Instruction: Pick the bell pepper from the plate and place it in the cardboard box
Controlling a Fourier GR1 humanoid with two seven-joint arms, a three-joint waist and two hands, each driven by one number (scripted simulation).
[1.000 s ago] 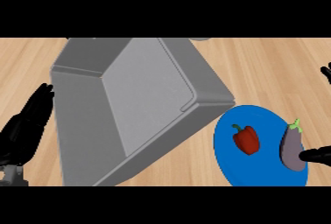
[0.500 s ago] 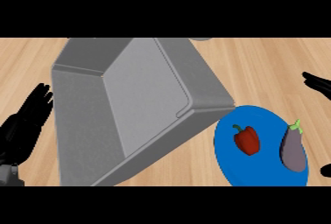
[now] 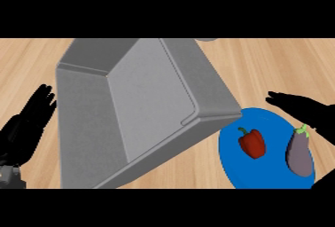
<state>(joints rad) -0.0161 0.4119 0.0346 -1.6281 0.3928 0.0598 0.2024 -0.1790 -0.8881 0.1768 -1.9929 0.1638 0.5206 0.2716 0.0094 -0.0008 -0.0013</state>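
A red bell pepper (image 3: pixel 252 143) with a green stem lies on the left half of a blue plate (image 3: pixel 232 166) at the lower right. A purple eggplant (image 3: pixel 300 153) lies on the same plate, to the pepper's right. A large grey box (image 3: pixel 131 115) stands open in the middle of the counter, its near right corner just beside the plate's rim. My right hand (image 3: pixel 301 106) hovers open over the plate's far right edge, above the eggplant and apart from the pepper. My left hand (image 3: pixel 26 128) rests open at the left edge, fingers up, beside the box.
The wooden counter (image 3: pixel 274 62) shows bare at the top right and along the far left. The box's tall walls (image 3: pixel 209 95) stand between the plate and the box's inside. A small grey object (image 3: pixel 208 39) peeks in at the top edge.
My right hand has moved left and down from the right edge, now reaching over the plate's far rim. The left hand shifted slightly. Pepper and eggplant have not moved, but the box has shifted a little.
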